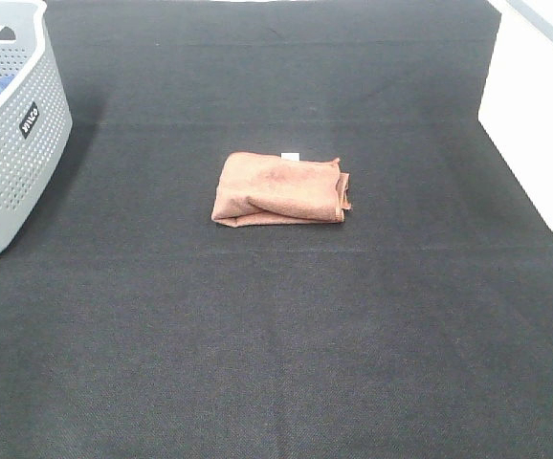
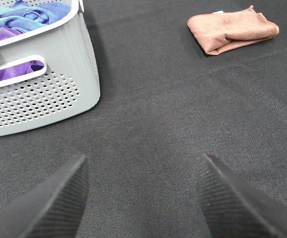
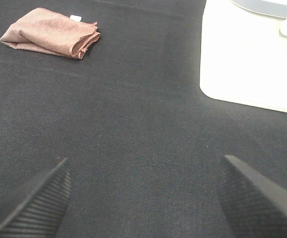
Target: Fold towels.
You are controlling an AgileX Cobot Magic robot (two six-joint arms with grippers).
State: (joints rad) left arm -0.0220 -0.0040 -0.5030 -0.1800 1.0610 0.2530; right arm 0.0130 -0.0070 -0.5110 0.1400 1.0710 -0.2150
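The brown towel (image 1: 279, 188) lies folded into a small rectangle near the middle of the black table, with its white tag (image 1: 290, 155) showing at the far edge. It also shows in the left wrist view (image 2: 233, 29) and in the right wrist view (image 3: 50, 32). My left gripper (image 2: 141, 198) is open and empty, well above the table, well short of the towel. My right gripper (image 3: 143, 198) is open and empty too, also far from the towel. Neither arm shows in the high view.
A grey perforated basket (image 1: 13, 143) holding blue and purple cloths (image 2: 27, 17) stands at the left edge. A white box (image 1: 535, 115) stands at the right edge. The table is covered in black cloth (image 1: 276, 335).
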